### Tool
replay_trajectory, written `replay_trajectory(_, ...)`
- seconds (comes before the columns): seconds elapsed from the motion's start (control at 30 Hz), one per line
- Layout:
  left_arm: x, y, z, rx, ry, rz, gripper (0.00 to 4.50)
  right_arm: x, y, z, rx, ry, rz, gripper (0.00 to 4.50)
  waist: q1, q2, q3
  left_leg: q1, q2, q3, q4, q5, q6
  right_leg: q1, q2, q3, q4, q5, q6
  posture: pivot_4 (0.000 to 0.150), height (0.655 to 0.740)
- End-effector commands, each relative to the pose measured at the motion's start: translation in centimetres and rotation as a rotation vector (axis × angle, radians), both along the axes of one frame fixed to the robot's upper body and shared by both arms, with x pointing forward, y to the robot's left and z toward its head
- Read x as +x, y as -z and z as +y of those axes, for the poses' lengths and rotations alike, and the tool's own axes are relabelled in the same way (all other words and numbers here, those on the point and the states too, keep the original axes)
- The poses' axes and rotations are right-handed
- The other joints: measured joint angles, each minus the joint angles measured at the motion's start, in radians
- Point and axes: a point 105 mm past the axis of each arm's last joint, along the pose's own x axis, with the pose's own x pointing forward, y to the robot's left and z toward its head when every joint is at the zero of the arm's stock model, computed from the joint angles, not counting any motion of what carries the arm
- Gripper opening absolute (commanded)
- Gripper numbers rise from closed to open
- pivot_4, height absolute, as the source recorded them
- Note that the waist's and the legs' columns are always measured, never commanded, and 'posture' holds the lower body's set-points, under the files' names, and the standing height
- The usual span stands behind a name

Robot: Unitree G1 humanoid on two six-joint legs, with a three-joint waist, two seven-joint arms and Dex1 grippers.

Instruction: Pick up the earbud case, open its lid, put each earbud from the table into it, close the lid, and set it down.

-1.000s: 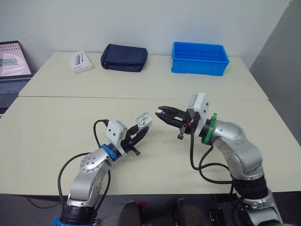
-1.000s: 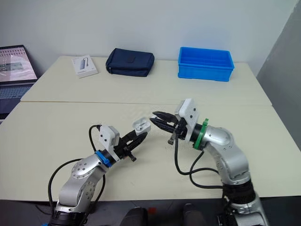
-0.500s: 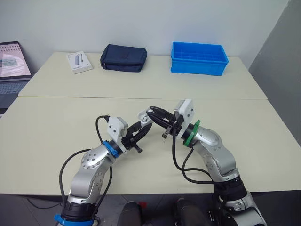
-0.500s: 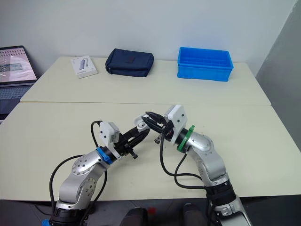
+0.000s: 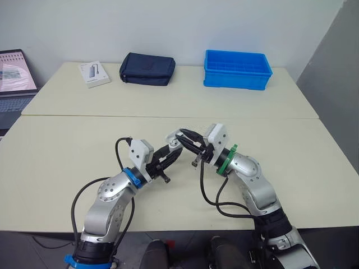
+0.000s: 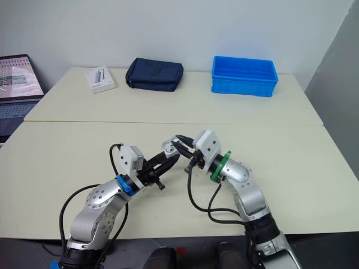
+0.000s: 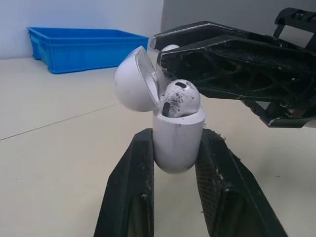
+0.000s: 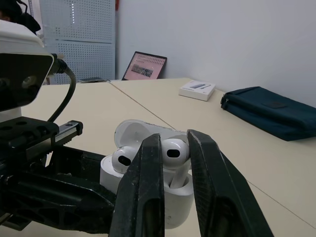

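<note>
Our left gripper (image 5: 173, 152) squeezes the case (image 7: 177, 140) between its fingers, lid (image 7: 134, 81) open, one bud (image 7: 180, 98) inside. Our right gripper (image 5: 180, 136) pinches the other bud (image 8: 174, 149) right at the empty hole (image 8: 178, 182). We should push straight down slowly and let go only once it sits.
</note>
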Motion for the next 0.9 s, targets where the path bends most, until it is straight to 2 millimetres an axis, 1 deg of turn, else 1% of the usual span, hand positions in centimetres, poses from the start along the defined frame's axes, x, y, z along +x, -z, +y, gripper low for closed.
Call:
replay_trajectory(0.03,-0.3,-1.6,-0.6,-0.020,0.039,-0.066,0.78,-0.9,0.1,0.6,-0.008,-0.046,-0.010,0.36,0.000,0.000,0.000,0.000,0.000,0.000,0.000,0.000,0.000,0.000,0.000,0.000,0.000,0.000,0.000,0.150,0.7400)
replay_trajectory(0.23,-0.3,-1.7,-0.6,-0.018,0.041,-0.068,0.78,-0.9,-0.3,0.2,0.003,-0.037,-0.005,2.42,0.000,0.000,0.000,0.000,0.000,0.000,0.000,0.000,0.000,0.000,0.000,0.000,0.000,0.000,0.000,0.150,0.7400)
replay_trajectory(0.27,-0.2,-1.7,-0.6,-0.017,0.042,-0.067,0.78,-1.0,-0.7,-0.1,0.012,-0.032,-0.005,2.77,0.000,0.000,0.000,0.000,0.000,0.000,0.000,0.000,0.000,0.000,0.000,0.000,0.000,0.000,0.000,0.150,0.7400)
replay_trajectory(0.3,-0.2,-1.6,-0.6,-0.017,0.042,-0.066,0.78,-1.0,-1.1,-0.5,0.020,-0.025,-0.011,2.82,0.000,0.000,0.000,0.000,0.000,0.000,0.000,0.000,0.000,0.000,0.000,0.000,0.000,0.000,0.000,0.150,0.7400)
replay_trajectory(0.4,-0.1,-1.5,-0.6,-0.015,0.047,-0.056,0.78,-1.3,-2.9,-2.8,0.058,0.022,-0.017,2.82,0.002,0.000,0.000,0.000,0.000,0.000,0.000,0.000,0.000,0.000,0.000,0.000,0.000,0.000,0.000,0.150,0.7400)
replay_trajectory(0.47,0.0,-1.3,-0.7,-0.011,0.069,-0.044,0.78,-1.6,-3.6,-4.1,0.055,0.036,-0.014,2.82,0.002,0.000,0.000,-0.001,0.000,0.000,0.000,0.000,0.000,0.000,0.000,0.000,0.000,0.000,0.000,0.150,0.7400)
replay_trajectory(0.5,-0.2,-1.1,-1.0,-0.010,0.107,-0.026,0.78,-1.7,-4.0,-5.2,0.037,0.052,-0.013,2.82,0.003,0.000,0.000,-0.001,0.000,0.000,0.000,0.000,0.000,0.000,0.000,0.000,0.000,0.000,0.000,0.150,0.7400)
replay_trajectory(0.53,-0.5,-0.8,-1.5,-0.013,0.168,0.010,0.78,-1.4,-4.3,-6.5,-0.011,0.084,-0.020,2.82,0.004,0.000,0.000,-0.001,-0.001,0.000,0.000,0.000,0.000,0.000,-0.001,0.000,0.000,0.000,0.000,0.150,0.7400)
replay_trajectory(0.6,-1.1,-0.5,-2.3,-0.015,0.279,0.067,0.78,-0.8,-4.8,-8.6,-0.087,0.128,-0.020,2.82,0.003,0.000,0.000,-0.001,-0.001,0.000,0.001,0.000,0.000,0.000,-0.001,0.000,-0.001,0.000,0.000,0.150,0.7400)
replay_trajectory(0.67,-1.9,-0.3,-3.1,0.004,0.390,0.097,0.78,-0.3,-5.1,-9.9,-0.170,0.127,-0.017,2.82,0.002,0.000,0.000,-0.001,-0.001,0.001,0.001,0.000,0.000,0.000,-0.002,0.000,-0.001,0.000,0.000,0.150,0.7400)
replay_trajectory(0.7,-2.3,-0.3,-3.6,0.015,0.443,0.110,0.78,-0.1,-5.2,-10.3,-0.211,0.117,-0.008,2.65,0.001,0.001,0.000,0.000,-0.001,0.001,0.001,0.000,0.000,0.000,-0.001,0.000,-0.001,0.000,0.000,0.150,0.7400)
replay_trajectory(0.77,-3.3,-0.1,-4.4,0.051,0.561,0.130,0.78,0.1,-5.1,-10.5,-0.299,0.055,0.022,2.24,-0.003,0.001,0.001,0.000,-0.001,0.001,0.001,0.000,0.000,0.000,-0.001,0.000,-0.001,0.000,0.000,0.150,0.7400)
replay_trajectory(0.83,-4.0,0.1,-4.9,0.084,0.653,0.140,0.78,-0.3,-4.4,-10.4,-0.389,-0.027,0.073,1.52,-0.004,0.001,0.001,0.000,-0.001,0.000,0.000,0.000,0.000,-0.001,0.000,0.000,-0.001,-0.001,-0.001,0.150,0.7400)
replay_trajectory(0.9,-4.3,0.0,-5.4,0.098,0.713,0.144,0.78,-0.8,-3.4,-10.3,-0.461,-0.104,0.128,0.73,-0.003,0.001,0.001,0.000,0.000,-0.001,-0.001,0.000,0.001,-0.001,0.002,0.000,-0.001,-0.002,-0.003,0.150,0.7400)
